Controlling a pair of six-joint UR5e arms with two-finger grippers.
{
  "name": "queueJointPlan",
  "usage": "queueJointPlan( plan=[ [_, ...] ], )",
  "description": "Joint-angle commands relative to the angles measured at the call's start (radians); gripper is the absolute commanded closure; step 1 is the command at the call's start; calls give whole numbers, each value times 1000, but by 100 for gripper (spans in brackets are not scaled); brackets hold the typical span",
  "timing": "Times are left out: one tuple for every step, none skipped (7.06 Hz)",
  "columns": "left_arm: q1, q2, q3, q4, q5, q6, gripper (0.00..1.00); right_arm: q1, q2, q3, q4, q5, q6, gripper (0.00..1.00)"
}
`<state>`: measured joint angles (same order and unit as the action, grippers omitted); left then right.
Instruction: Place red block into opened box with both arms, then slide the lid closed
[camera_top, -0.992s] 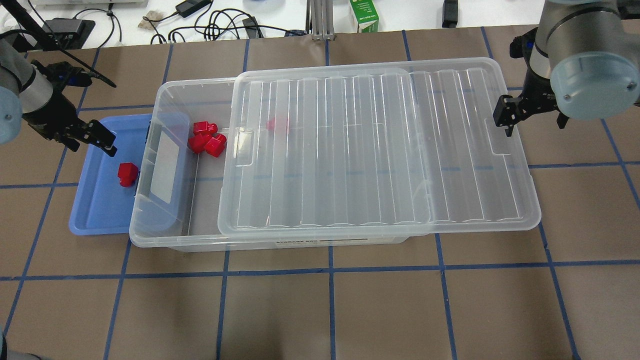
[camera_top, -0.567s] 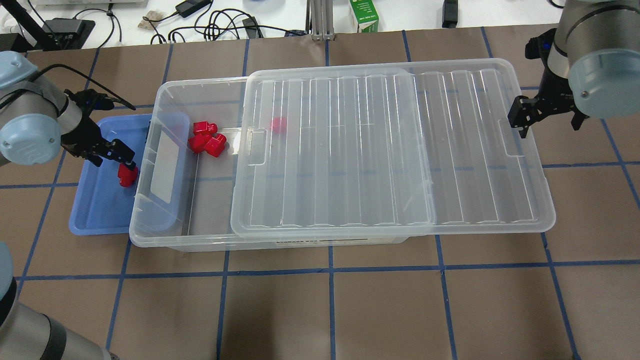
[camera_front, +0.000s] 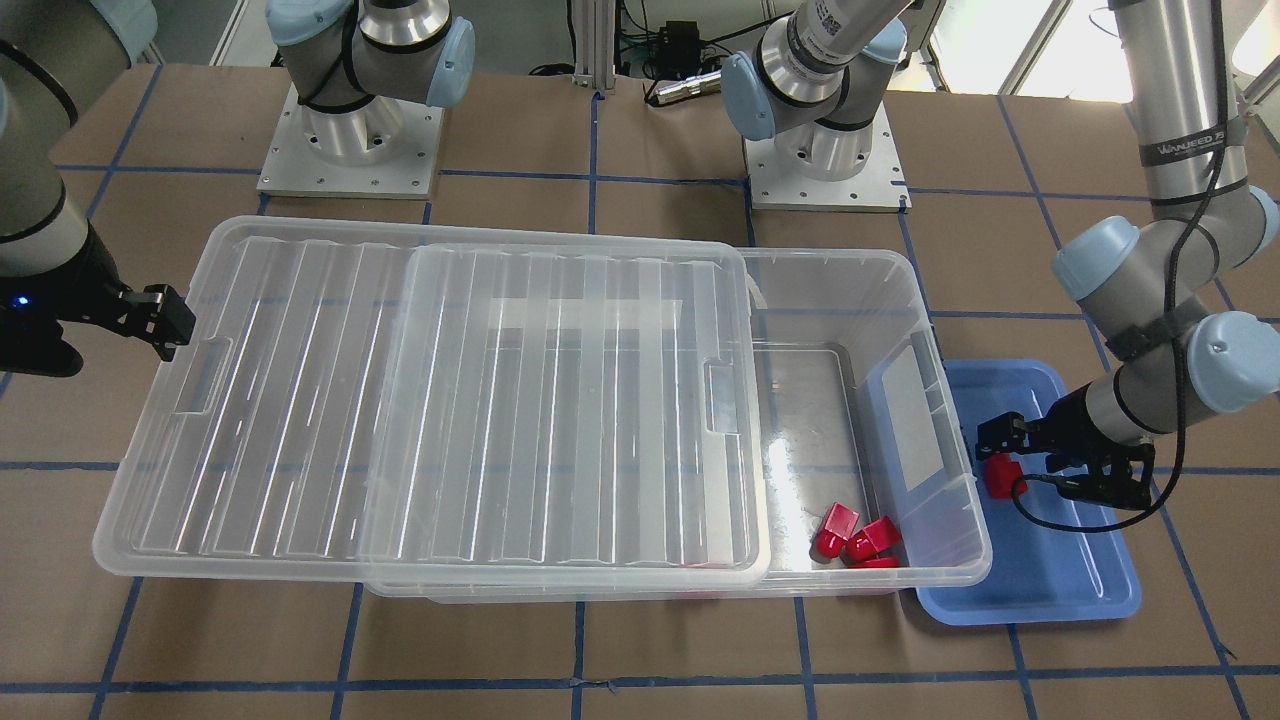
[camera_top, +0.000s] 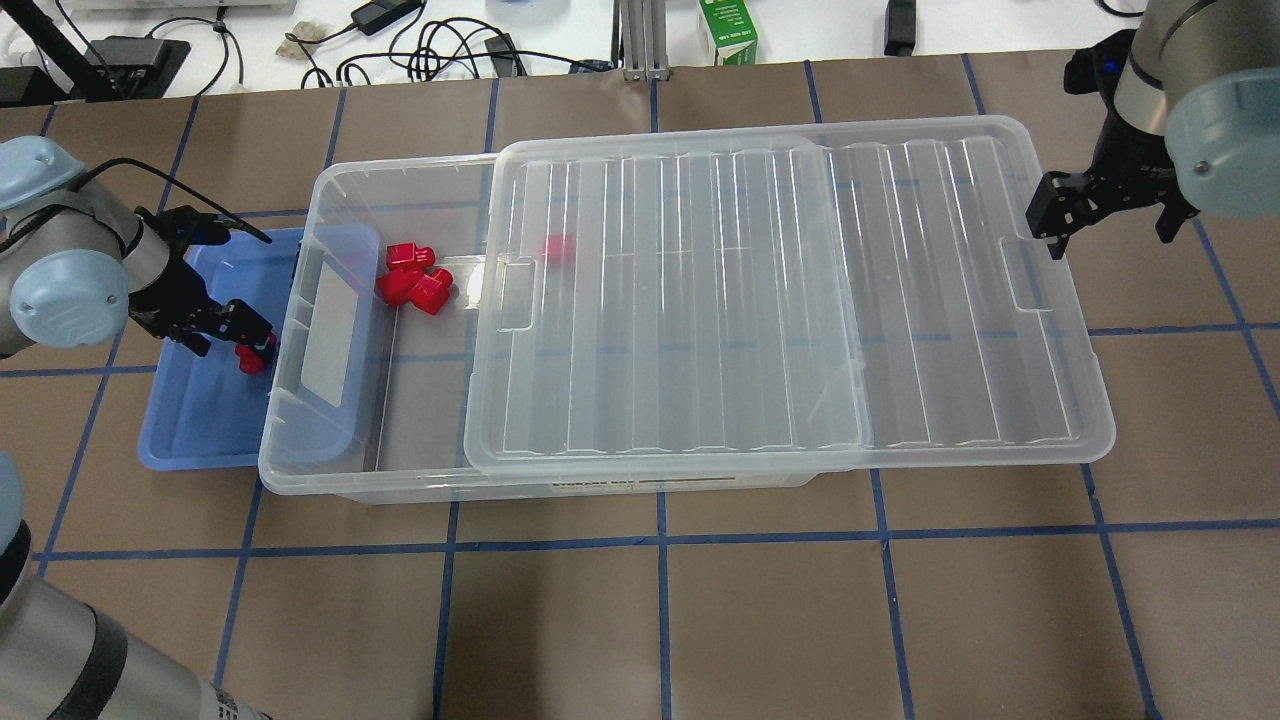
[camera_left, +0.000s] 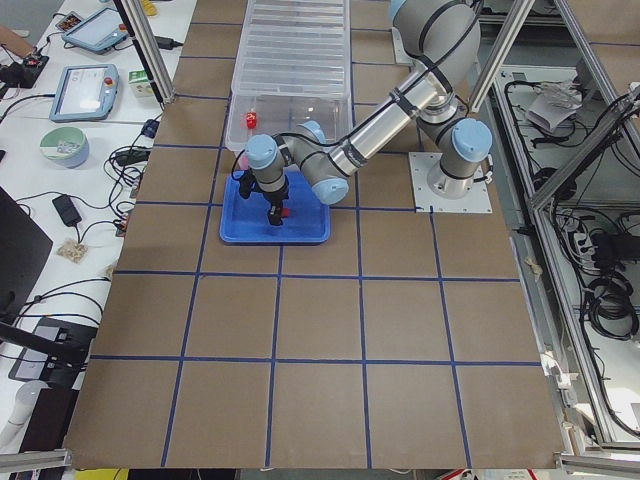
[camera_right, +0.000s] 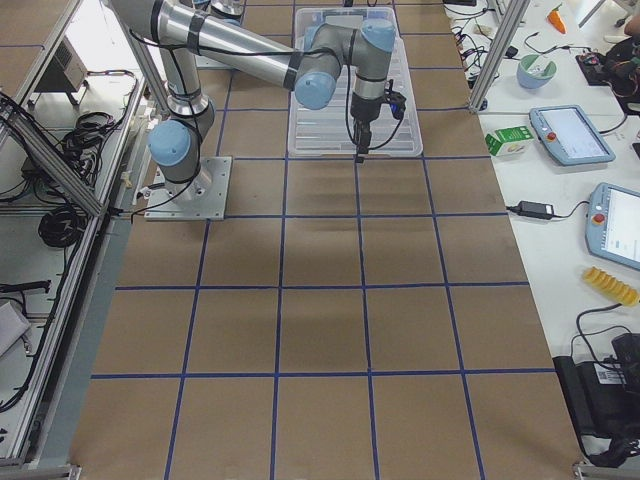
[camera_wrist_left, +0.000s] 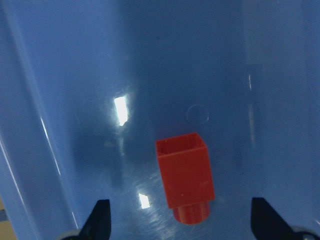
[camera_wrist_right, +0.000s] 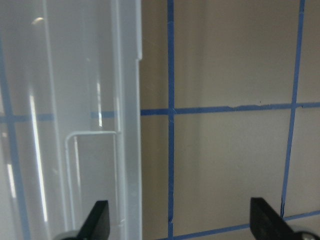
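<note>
- readable stuff first: the green carton (camera_top: 728, 30) on the white table past the brown one has print too small to make out; the strip label on the box's (camera_top: 330, 480) near wall is blurry too; there's white lettering on the left arm's cable sleeve (camera_front: 1190, 150), but I can't read it for sure
- the red block (camera_wrist_left: 185, 180) lies flat on the floor of the blue tray (camera_top: 190, 430), right by the wall next to the box, with its round stub pointing along the tray floor
- left claw (camera_wrist_left: 183, 225) is spread wide, a finger on each side of the block and neither touching it; it's gripping nothing
- right claw (camera_wrist_right: 182, 222) is spread too, straddling the lid's (camera_top: 700, 300) right-hand short edge, one finger over the lid by the recess and the other over bare table (camera_top: 660, 620); nothing is gripped
- the lid is slid towards the robot's right and overhangs that end of the box; the left end is uncovered
- three more red blocks (camera_top: 415, 275) are bunched in the open end, and another one (camera_top: 558, 250) shows through the lid
- the box's left rim overlaps the tray, so that tall clear wall stands between the block and the opening
- lots of open brown table on the near side; cables and chargers are on the far white table
</note>
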<state>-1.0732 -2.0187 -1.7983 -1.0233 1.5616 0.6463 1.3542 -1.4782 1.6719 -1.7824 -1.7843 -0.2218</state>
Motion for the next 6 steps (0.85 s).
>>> queueJointPlan(
  plan=[
    [1, -3, -4, 31, 1, -16, 38, 102, -92, -73, 92, 182, 63, 0],
    [1, -9, -6, 34, 2, -16, 73, 158, -99, -86, 90, 230, 132, 0],
    [-1, -6, 2, 37, 9, -14, 100, 180, -97, -84, 81, 253, 168, 0],
    [-1, -3, 5, 38, 2, -13, 100, 183, -96, -87, 83, 264, 220, 0],
    [-1, 14, 14, 38, 2, -16, 100, 186, -94, -98, 81, 263, 242, 0],
    [-16, 30, 60, 34, 14, -14, 100, 203, -84, -121, 90, 254, 245, 0]
  ],
)
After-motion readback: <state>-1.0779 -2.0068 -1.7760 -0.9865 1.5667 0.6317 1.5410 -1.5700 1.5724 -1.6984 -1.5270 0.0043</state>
